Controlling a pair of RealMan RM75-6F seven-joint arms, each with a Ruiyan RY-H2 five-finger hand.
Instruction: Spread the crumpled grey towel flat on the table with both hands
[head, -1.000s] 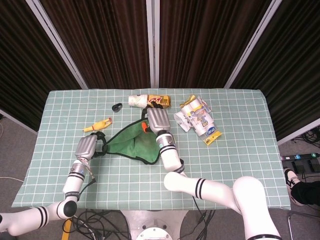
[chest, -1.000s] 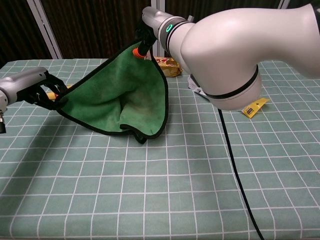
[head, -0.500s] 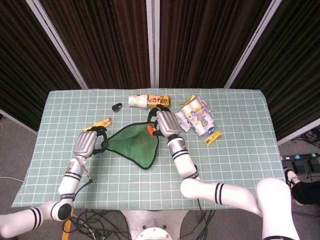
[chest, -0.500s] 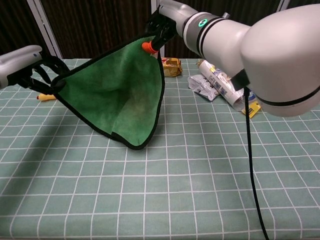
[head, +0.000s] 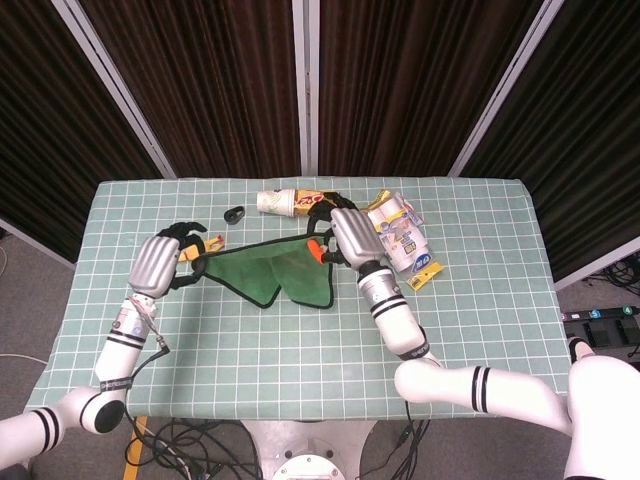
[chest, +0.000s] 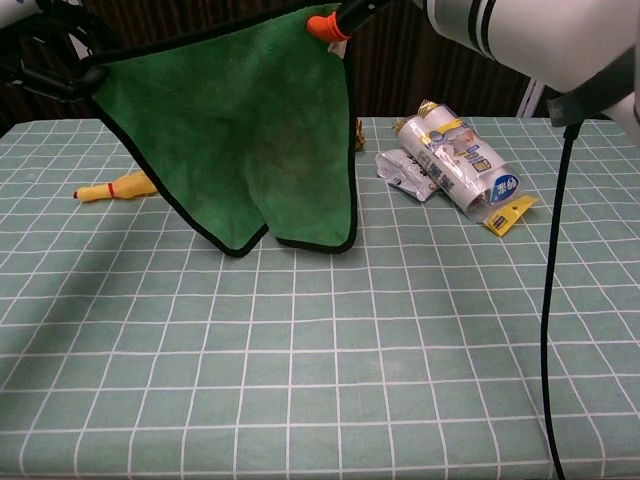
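The towel (head: 268, 271) is green with a black hem, not grey. It hangs stretched between my two hands, raised above the checked tablecloth (head: 300, 345). In the chest view the towel (chest: 250, 130) drapes down in a broad sheet, its lower corners close to the table. My left hand (head: 160, 262) grips the left top corner; in the chest view only its dark fingers (chest: 58, 72) show at the top left edge. My right hand (head: 345, 236) pinches the right top corner with an orange fingertip (chest: 322, 25).
A yellow rubber chicken (chest: 115, 187) lies left behind the towel. Snack packs (chest: 450, 165) and a yellow sachet (chest: 508, 213) lie at the right. A paper cup (head: 275, 201), a gold packet (head: 320, 199) and a small black clip (head: 234, 213) sit at the back. A black cable (chest: 550, 300) hangs at right.
Both hands have risen and moved apart. The towel has come up off the table and now hangs wider and flatter between them.
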